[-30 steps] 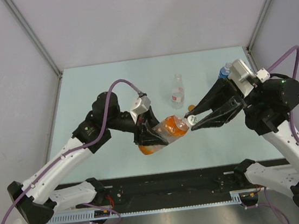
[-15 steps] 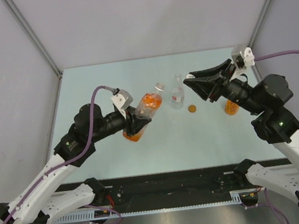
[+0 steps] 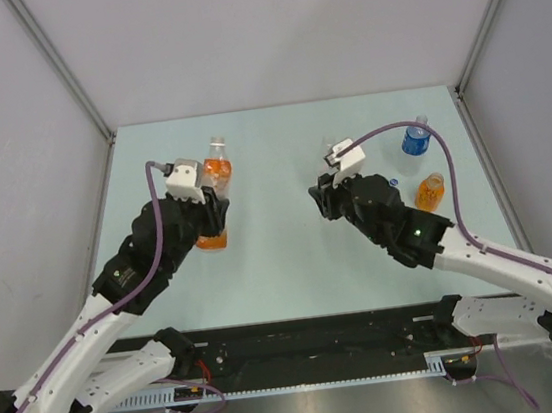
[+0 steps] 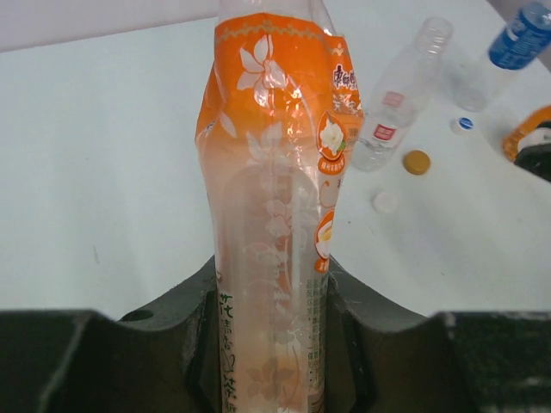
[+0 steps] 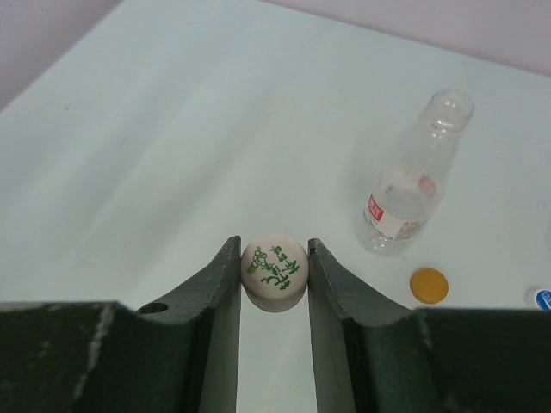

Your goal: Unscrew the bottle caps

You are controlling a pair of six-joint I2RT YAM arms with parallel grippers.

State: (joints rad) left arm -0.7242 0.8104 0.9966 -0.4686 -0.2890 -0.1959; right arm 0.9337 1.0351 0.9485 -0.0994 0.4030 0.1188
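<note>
An orange-drink bottle (image 3: 215, 174) with a flowered orange label (image 4: 275, 172) is held roughly upright in the air at the left. My left gripper (image 3: 210, 212) is shut on its lower body (image 4: 274, 284). The top of its neck is cut off in the left wrist view. My right gripper (image 3: 321, 199) hangs over the table's middle, shut on a white bottle cap (image 5: 274, 268) with green print, apart from any bottle. A clear bottle (image 5: 413, 189) with an open neck stands just behind it. An orange cap (image 5: 429, 285) and a white cap (image 4: 385, 201) lie loose on the table.
A blue-labelled bottle (image 3: 414, 137) and a small orange bottle (image 3: 429, 192) stand at the back right, with a blue-and-white cap (image 3: 394, 182) near them. The pale green table (image 3: 283, 266) is fenced by grey walls on three sides.
The left arm swung the orange bottle from the centre to the left and raised it upright. The right gripper pulled the white cap off and now holds it over the middle.
</note>
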